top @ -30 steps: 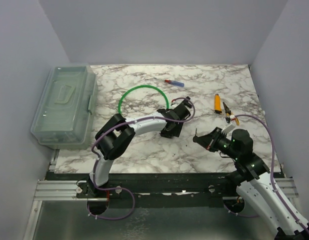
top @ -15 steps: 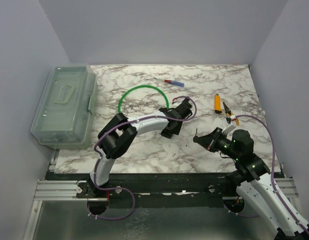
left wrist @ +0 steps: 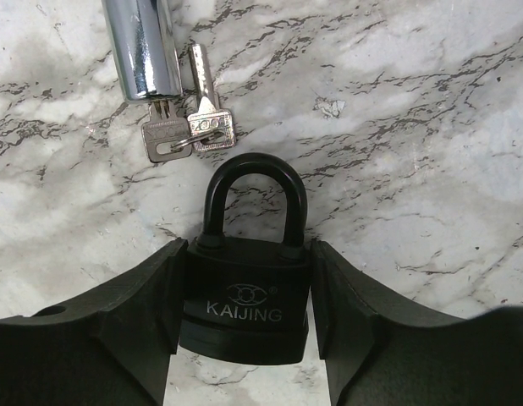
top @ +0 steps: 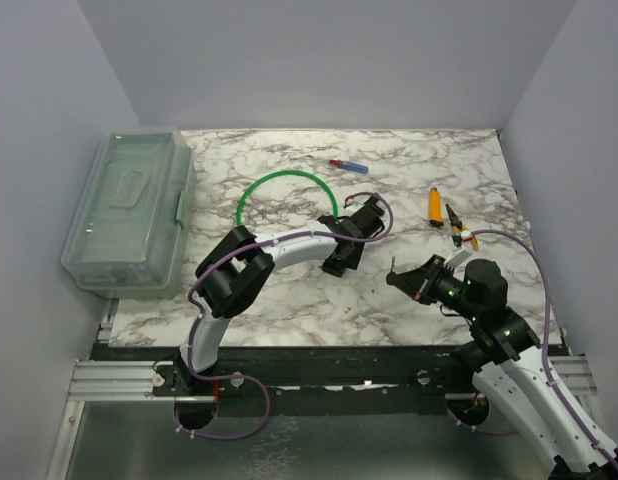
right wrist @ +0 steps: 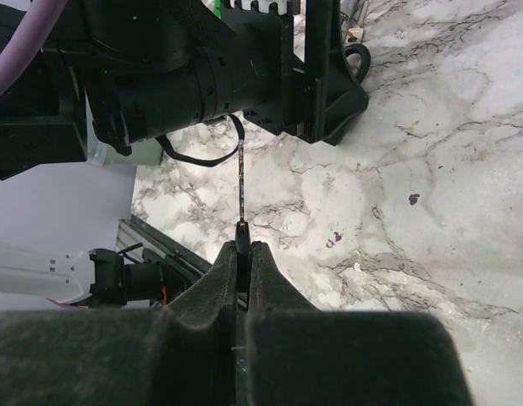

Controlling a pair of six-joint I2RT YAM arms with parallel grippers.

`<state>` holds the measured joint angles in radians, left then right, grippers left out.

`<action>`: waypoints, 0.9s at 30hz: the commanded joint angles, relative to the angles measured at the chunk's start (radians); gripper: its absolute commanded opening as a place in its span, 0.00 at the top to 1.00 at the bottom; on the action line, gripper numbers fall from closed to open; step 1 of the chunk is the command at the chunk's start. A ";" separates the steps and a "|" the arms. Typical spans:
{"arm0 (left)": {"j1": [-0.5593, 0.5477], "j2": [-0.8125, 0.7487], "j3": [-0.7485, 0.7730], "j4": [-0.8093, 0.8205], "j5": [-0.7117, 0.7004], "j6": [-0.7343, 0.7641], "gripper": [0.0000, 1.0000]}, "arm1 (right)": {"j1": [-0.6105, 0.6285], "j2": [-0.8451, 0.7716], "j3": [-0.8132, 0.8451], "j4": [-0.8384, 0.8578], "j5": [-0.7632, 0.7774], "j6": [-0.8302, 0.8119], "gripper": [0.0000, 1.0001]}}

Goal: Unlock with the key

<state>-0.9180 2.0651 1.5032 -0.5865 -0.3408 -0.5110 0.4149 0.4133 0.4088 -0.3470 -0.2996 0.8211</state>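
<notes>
A black padlock (left wrist: 244,317) marked KAIJING lies flat on the marble table (left wrist: 431,127), its shackle (left wrist: 253,165) closed and pointing away from the wrist. My left gripper (left wrist: 249,254) has a finger at each side of the lock body but is not yet shut on it. In the top view the left gripper (top: 341,260) covers the padlock. My right gripper (right wrist: 243,249) is shut on the key (right wrist: 241,182), whose thin blade points towards the left arm. In the top view the right gripper (top: 401,278) hovers to the right of the left one.
A chrome lock barrel (left wrist: 143,51) with two spare keys (left wrist: 189,131) lies just beyond the padlock. A clear lidded box (top: 129,210) stands at the left. A red-blue tool (top: 347,165), an orange tool (top: 435,205) and pliers (top: 459,232) lie further back.
The left gripper's fingers have closed in around the padlock and its wrist shifted slightly. The right arm with the key has stayed still.
</notes>
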 commanded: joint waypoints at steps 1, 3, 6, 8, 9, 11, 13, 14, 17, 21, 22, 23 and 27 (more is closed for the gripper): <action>0.005 0.016 0.003 -0.053 0.021 0.027 0.43 | -0.005 -0.007 0.015 -0.021 0.006 0.006 1.00; 0.006 0.018 0.006 -0.057 0.027 0.030 0.41 | -0.005 -0.007 0.016 -0.022 0.005 0.006 1.00; 0.006 0.019 0.008 -0.062 0.038 0.029 0.32 | -0.005 -0.008 0.017 -0.026 0.006 0.006 1.00; 0.006 0.015 0.008 -0.062 0.048 0.034 0.27 | -0.005 -0.008 0.018 -0.026 0.005 0.008 1.00; 0.006 0.013 0.008 -0.062 0.054 0.041 0.26 | -0.005 -0.008 0.018 -0.026 0.007 0.008 1.00; 0.006 0.010 0.008 -0.069 0.058 0.049 0.25 | -0.005 -0.006 0.019 -0.026 0.008 0.008 1.00; 0.007 0.010 0.009 -0.079 0.060 0.056 0.25 | -0.005 -0.005 0.019 -0.026 0.007 0.008 1.00; 0.008 0.010 0.010 -0.083 0.063 0.061 0.26 | -0.005 -0.003 0.019 -0.024 0.007 0.008 1.00; 0.010 0.012 0.012 -0.091 0.080 0.075 0.27 | -0.005 0.001 0.019 -0.021 0.007 0.007 1.00; 0.018 0.008 0.015 -0.106 0.118 0.097 0.28 | -0.005 0.004 0.024 -0.020 0.004 0.005 1.00; 0.020 0.003 0.015 -0.108 0.129 0.103 0.27 | -0.005 0.005 0.025 -0.022 0.004 0.005 1.00; 0.022 -0.002 0.015 -0.108 0.134 0.108 0.26 | -0.005 0.006 0.025 -0.023 0.005 0.003 1.00; 0.029 0.006 0.021 -0.108 0.149 0.134 0.26 | -0.006 0.011 0.024 -0.017 0.003 0.005 1.00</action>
<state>-0.8948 2.0647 1.5146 -0.6178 -0.2501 -0.4297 0.4149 0.4202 0.4088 -0.3473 -0.2996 0.8219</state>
